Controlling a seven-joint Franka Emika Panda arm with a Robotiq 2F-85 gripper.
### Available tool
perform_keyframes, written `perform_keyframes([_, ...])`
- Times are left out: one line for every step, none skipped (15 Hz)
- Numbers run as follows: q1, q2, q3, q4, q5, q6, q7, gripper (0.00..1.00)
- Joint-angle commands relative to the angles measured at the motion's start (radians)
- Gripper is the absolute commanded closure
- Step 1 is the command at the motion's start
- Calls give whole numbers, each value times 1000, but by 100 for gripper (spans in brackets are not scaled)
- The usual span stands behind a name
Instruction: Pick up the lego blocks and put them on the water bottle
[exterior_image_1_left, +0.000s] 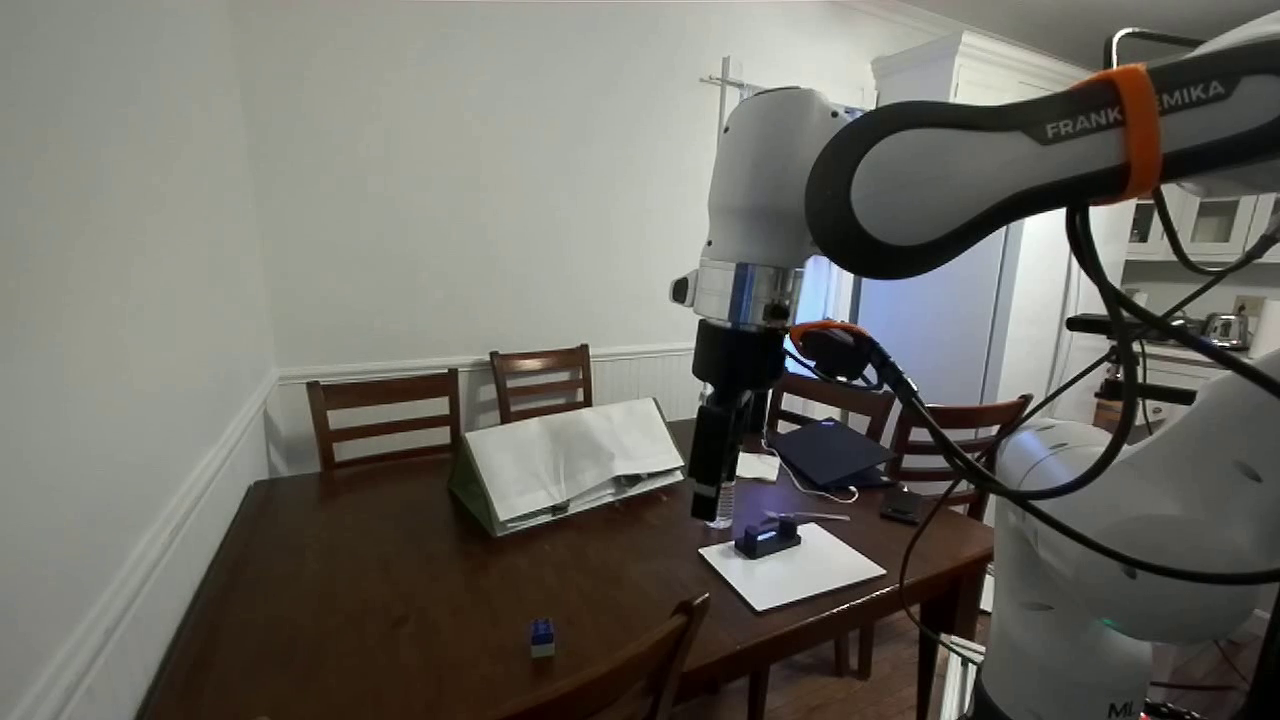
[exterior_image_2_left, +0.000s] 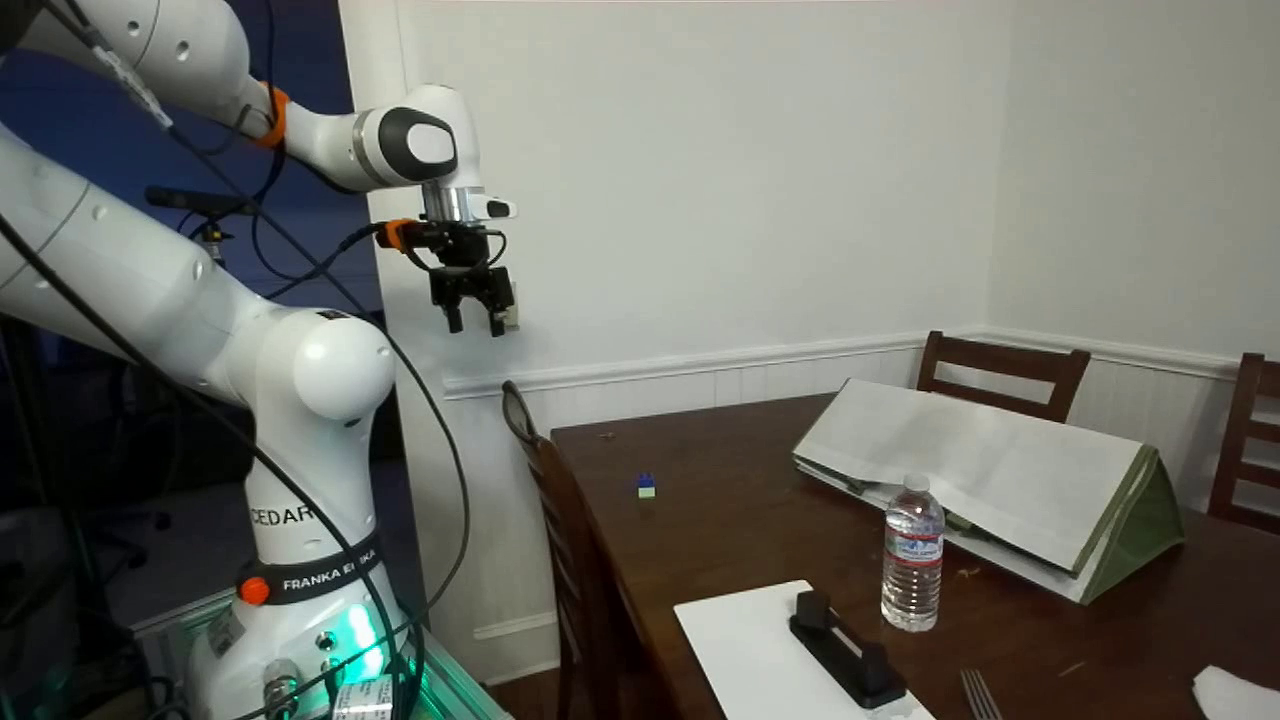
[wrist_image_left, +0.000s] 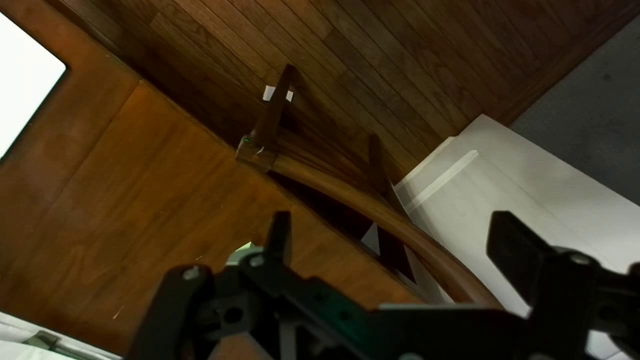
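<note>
Wrist view: held the empty hand (wrist_image_left: 393, 222) spread wide, presumably to straddle the lego blocks (exterior_image_2_left: 646, 486), seen in an exterior view far left on the table (exterior_image_2_left: 735, 530); found the water bottle (exterior_image_2_left: 912, 560) nearer right, upright, likely as perch.

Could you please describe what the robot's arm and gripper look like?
The Franka Emika Panda arm is white and rounded with dark trim, orange straps, black cables and partly covered FRANKA EMIKA lettering. The Robotiq gripper is black, with two blocky fingers.
</note>
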Motion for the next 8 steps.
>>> perform_keyframes([-2,0,1,2,1,-3,-1,0])
perform_keyframes([-2,0,1,2,1,-3,-1,0])
perform_keyframes([-2,0,1,2,1,-3,-1,0])
perform_keyframes([-2,0,1,2,1,-3,-1,0])
perform_keyframes([-29,26,0,5,-11,29,13,0])
perform_keyframes([-62,68,-4,21,-24,48,33,0])
perform_keyframes([-96,96,3,27,-46,81,58,0])
perform_keyframes([-133,130,13,34,-67,112,93,0])
